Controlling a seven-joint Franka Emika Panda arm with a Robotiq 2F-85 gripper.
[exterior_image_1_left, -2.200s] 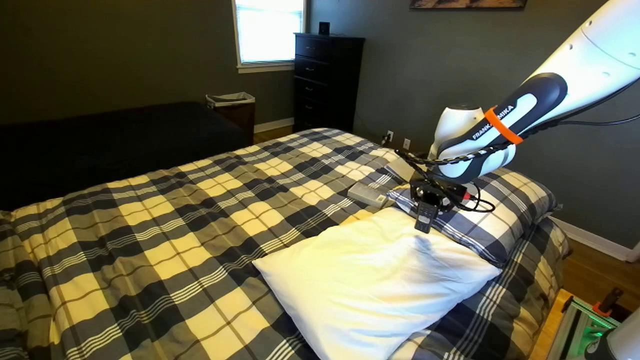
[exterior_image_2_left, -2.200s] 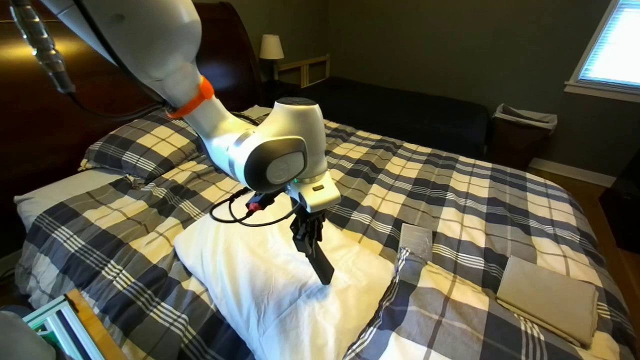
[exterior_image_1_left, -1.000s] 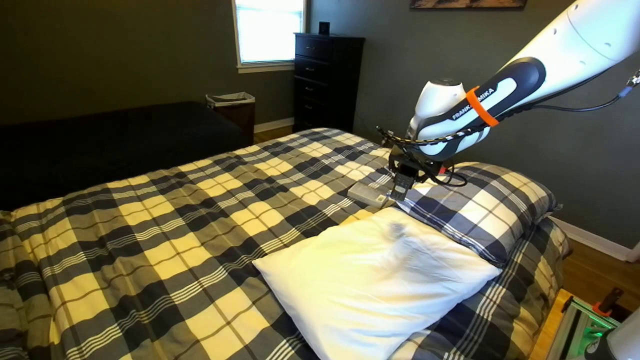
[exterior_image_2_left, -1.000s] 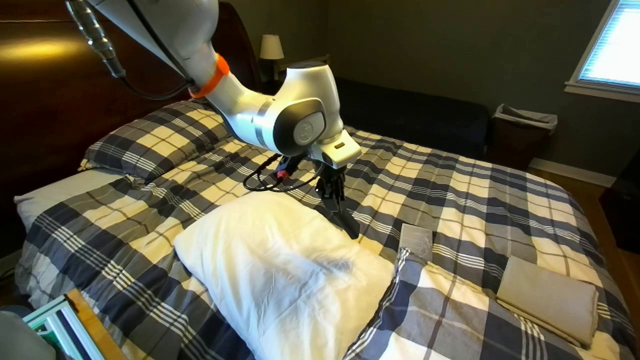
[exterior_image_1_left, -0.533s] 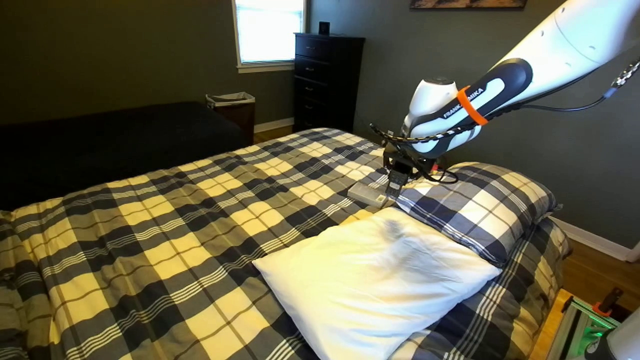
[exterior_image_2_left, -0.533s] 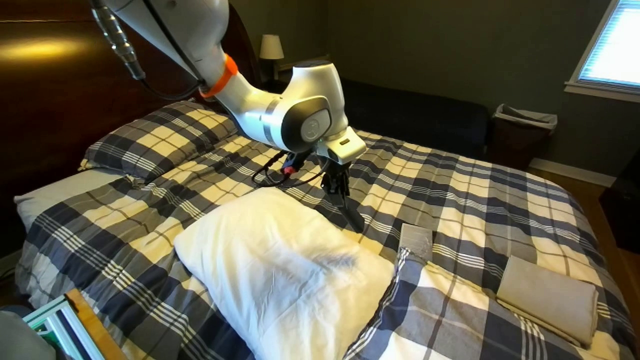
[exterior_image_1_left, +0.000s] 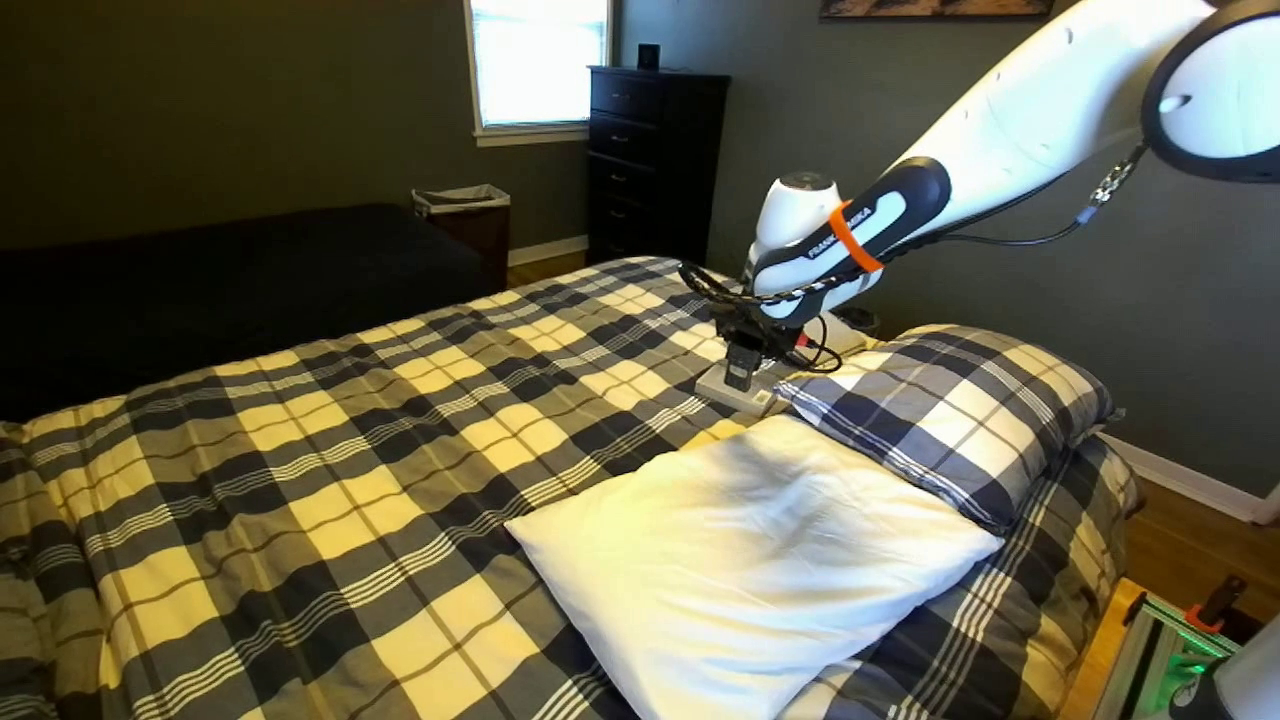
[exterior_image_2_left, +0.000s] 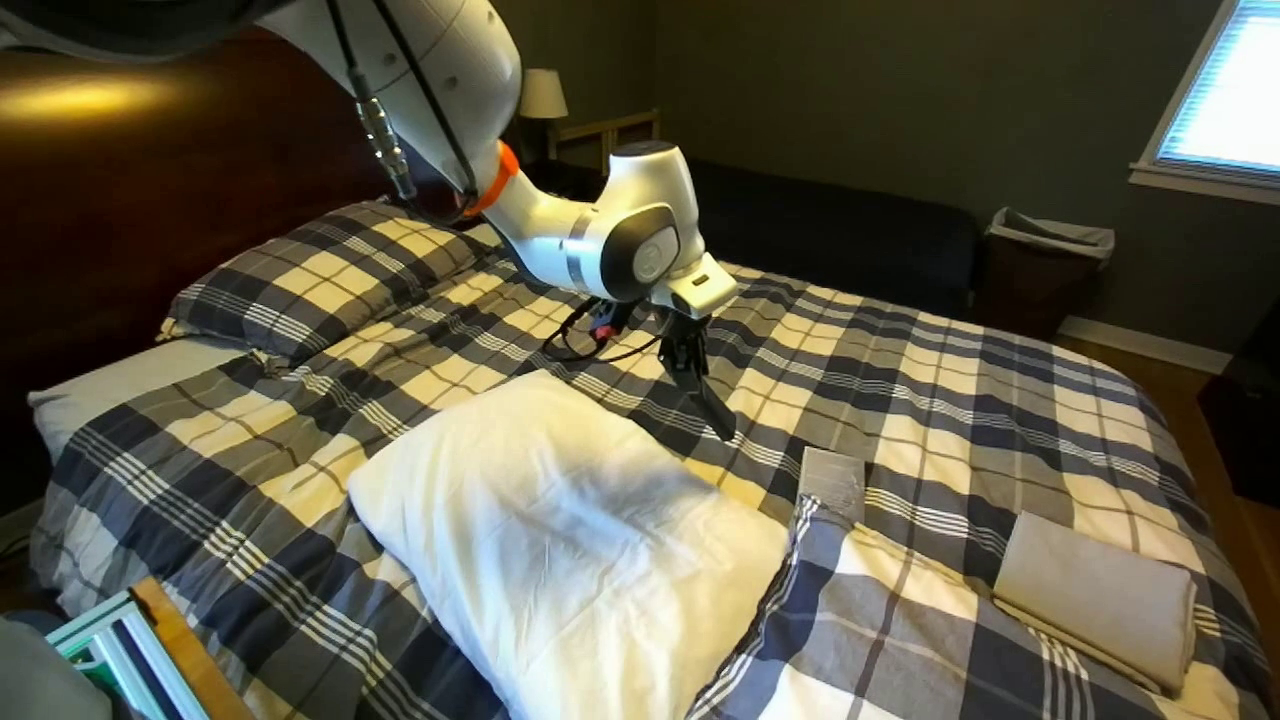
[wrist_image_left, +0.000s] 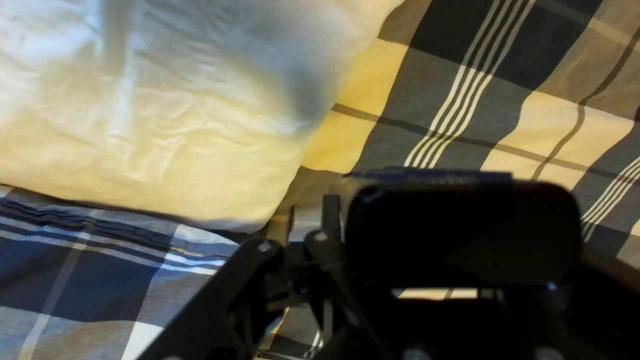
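Exterior view: my gripper (exterior_image_1_left: 746, 350) clamps a black remote control (exterior_image_1_left: 740, 373) (likely light, stiff, slippery); I'd take hold mid-body, by the sides.

Both exterior views reach you dim, the window (exterior_image_1_left: 540, 62) glaring white and the far bed (exterior_image_1_left: 250, 290) sunk to near-black. Warm light glows on the headboard (exterior_image_2_left: 200, 150); a soft grey shadow crosses the pillow (exterior_image_1_left: 740, 570). In your wrist view, the remote (wrist_image_left: 460, 235) is a blurred black block up close; the stripes of the duvet (wrist_image_left: 465, 100) look crisper.
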